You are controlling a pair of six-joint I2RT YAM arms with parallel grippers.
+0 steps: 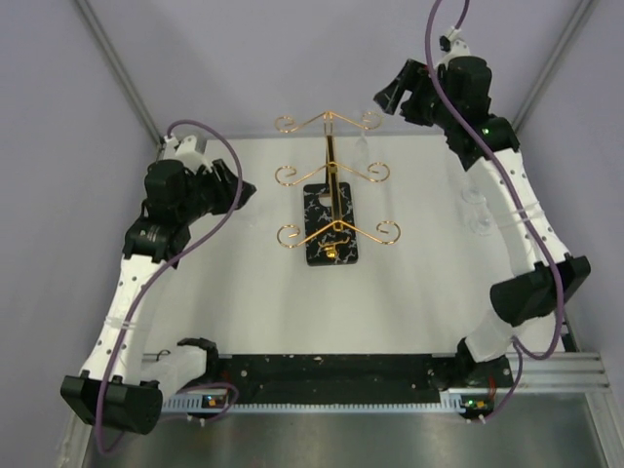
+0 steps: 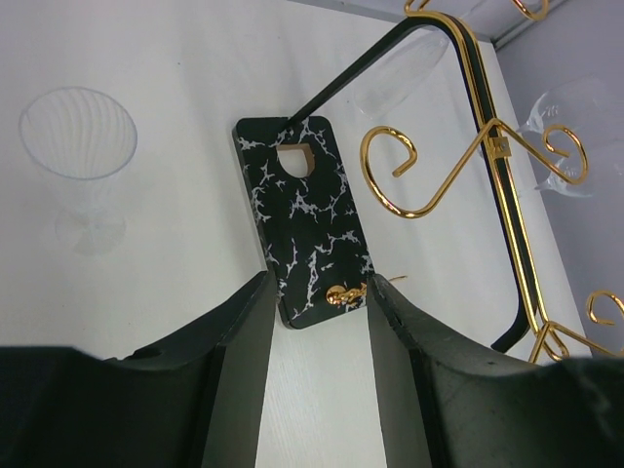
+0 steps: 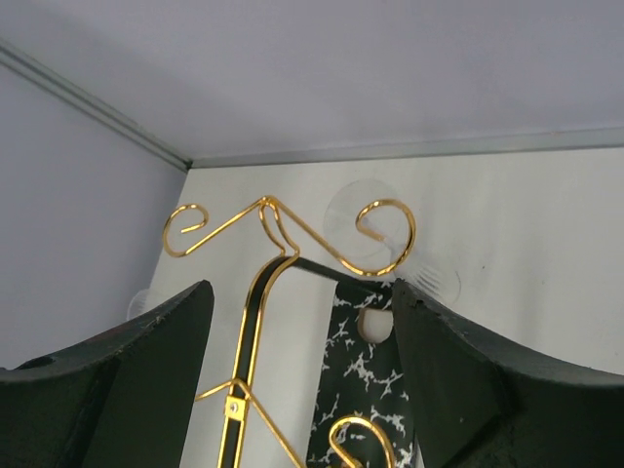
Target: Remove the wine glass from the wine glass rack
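**Both grippers open, glass hanging from the rack's far arm**

Dark fingers are filling the bottom of each wrist view. The left gripper [image 2: 319, 288] is holding its jaws partly open with nothing between them, and the right gripper [image 3: 302, 292] is also empty, its jaws wider apart.

Only the right wrist camera is showing the catch clearly. The wine glass [image 3: 353, 216] is hanging by its round clear foot in a curled scroll at the top of the wine glass rack [image 3: 255, 310], just beyond the right fingertips and not touched by them. From overhead that glass is showing only as a faint smear near the rack's far right scroll. The overhead view is instead placing the rack in the middle of the white table [image 1: 244, 292], with the left gripper hovering beside it and the right gripper raised above its far end.

The left wrist camera is giving the plainest look at the marble-look base [image 2: 302, 224], black with white veins and a notch at one end. It is also catching a ribbed clear glass [image 2: 78, 136] standing apart on the table.
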